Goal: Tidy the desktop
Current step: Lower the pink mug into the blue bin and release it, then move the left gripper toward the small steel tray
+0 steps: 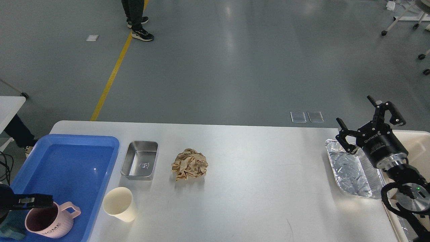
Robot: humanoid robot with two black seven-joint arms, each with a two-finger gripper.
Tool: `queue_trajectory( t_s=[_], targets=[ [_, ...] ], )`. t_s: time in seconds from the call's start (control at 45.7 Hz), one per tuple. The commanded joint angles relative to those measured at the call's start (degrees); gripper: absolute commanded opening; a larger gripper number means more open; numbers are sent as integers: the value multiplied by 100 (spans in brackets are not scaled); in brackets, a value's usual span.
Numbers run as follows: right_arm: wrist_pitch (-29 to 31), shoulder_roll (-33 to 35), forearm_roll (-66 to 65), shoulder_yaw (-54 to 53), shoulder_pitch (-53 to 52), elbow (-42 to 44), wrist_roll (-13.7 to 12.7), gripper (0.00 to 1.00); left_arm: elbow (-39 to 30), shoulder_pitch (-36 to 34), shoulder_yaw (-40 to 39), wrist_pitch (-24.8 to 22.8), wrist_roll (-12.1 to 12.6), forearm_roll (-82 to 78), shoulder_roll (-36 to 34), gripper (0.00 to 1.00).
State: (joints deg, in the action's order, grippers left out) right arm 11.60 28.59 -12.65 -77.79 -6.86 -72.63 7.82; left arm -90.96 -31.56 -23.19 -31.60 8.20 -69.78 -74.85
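Smooth grey-white desktop (pixel 262 174): crumpled brown paper ball (pixel 189 164) at 9 o'clock; right gripper (pixel 368 119) spread wide, empty; left gripper (pixel 35 200) state indeterminate.

Pink mug (pixel 47 222) in blue tray (pixel 74 158), crumpled paper (pixel 189 164)

Right gripper (pixel 369 123) raised at the right edge, fingers spread wide. Left gripper (pixel 35 200) low at the left edge, fingers indistinct.
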Motion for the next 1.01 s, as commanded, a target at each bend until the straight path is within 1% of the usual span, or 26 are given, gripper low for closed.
queue_trajectory(
  t_s=[0.0,0.109,0.175,0.262,0.372,0.415,0.503,0.568,0.634,0.7,0.743,0.787,0.984],
  targets=[
    [-9,23,0,0,0,-5,0,100,-457,1,-308,320,-459,0,-188,97],
    [0,23,0,0,0,-5,0,100,-773,1,-326,874,-468,-9,-311,97],
    [0,23,0,0,0,-5,0,100,-1002,1,-291,1094,-477,-9,-451,97],
    [0,23,0,0,0,-5,0,100,-1012,1,-309,1261,-494,-26,-495,97],
    [-9,23,0,0,-8,-5,0,100,-1012,-8,-344,1709,-512,-26,-496,97],
    [-9,23,0,0,-8,-5,0,100,-1012,1,-344,1797,-512,-26,-496,97],
    [-18,23,0,9,-8,-5,0,100,-1012,1,-344,1806,-565,-26,-496,97],
    [-18,32,0,9,0,3,0,100,-1012,1,-353,1815,-749,-35,-496,97],
    [-18,50,0,9,0,-5,0,100,-1012,-25,-388,1815,-1126,-44,-504,97],
    [-18,67,0,9,9,-5,0,100,-1012,-26,-502,1815,-1609,-53,-487,97],
    [-18,67,0,9,9,-5,0,100,-1003,-26,-520,1859,-1812,-62,-469,97],
    [-18,59,0,18,9,-5,0,100,-1003,-17,-528,1894,-1874,-62,-443,97],
    [-18,23,0,18,9,-14,0,100,-994,-8,-520,2123,-1866,-70,-153,97]
  ],
)
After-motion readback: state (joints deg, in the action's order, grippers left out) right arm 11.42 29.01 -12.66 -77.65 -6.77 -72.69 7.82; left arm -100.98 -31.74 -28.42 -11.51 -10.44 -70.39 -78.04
